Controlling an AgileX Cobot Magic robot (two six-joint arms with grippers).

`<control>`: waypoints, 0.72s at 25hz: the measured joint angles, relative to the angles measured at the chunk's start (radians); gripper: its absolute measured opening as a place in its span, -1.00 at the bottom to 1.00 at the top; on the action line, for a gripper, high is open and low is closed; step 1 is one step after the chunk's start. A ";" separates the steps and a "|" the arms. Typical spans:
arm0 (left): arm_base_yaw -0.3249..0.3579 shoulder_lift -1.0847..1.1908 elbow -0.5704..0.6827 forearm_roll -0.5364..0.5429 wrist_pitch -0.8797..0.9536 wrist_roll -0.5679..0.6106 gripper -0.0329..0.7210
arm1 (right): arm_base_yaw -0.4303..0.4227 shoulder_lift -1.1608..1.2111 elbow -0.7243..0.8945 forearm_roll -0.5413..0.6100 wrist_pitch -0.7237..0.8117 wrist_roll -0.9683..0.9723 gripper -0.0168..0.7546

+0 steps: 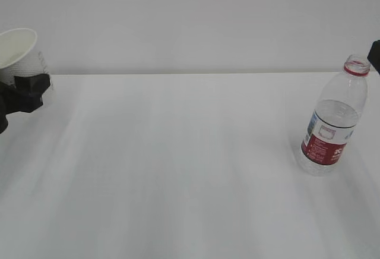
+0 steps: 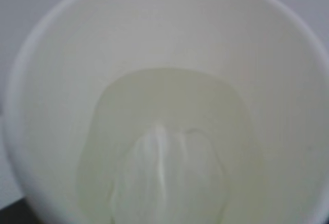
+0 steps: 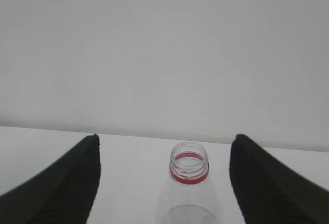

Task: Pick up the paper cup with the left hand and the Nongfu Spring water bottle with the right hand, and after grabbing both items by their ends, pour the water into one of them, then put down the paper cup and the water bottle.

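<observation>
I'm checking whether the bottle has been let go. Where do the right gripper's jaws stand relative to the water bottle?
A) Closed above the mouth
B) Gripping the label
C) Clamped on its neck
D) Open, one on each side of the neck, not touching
D: in the right wrist view the water bottle stands upright between the spread jaws of the right gripper, with table visible on both sides of its neck.

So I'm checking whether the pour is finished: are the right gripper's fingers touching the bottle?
Apart. The right wrist view shows the bottle standing uncapped between the right gripper's spread fingers, with clear table on both sides of its neck.
</observation>
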 joint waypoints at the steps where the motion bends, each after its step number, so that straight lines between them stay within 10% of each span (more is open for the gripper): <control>1: 0.000 0.007 0.000 -0.004 0.000 0.003 0.40 | 0.000 0.000 0.000 0.000 0.000 0.000 0.57; 18: 0.000 0.041 0.000 -0.129 -0.018 0.045 0.40 | 0.000 0.000 0.000 0.000 0.000 0.000 0.57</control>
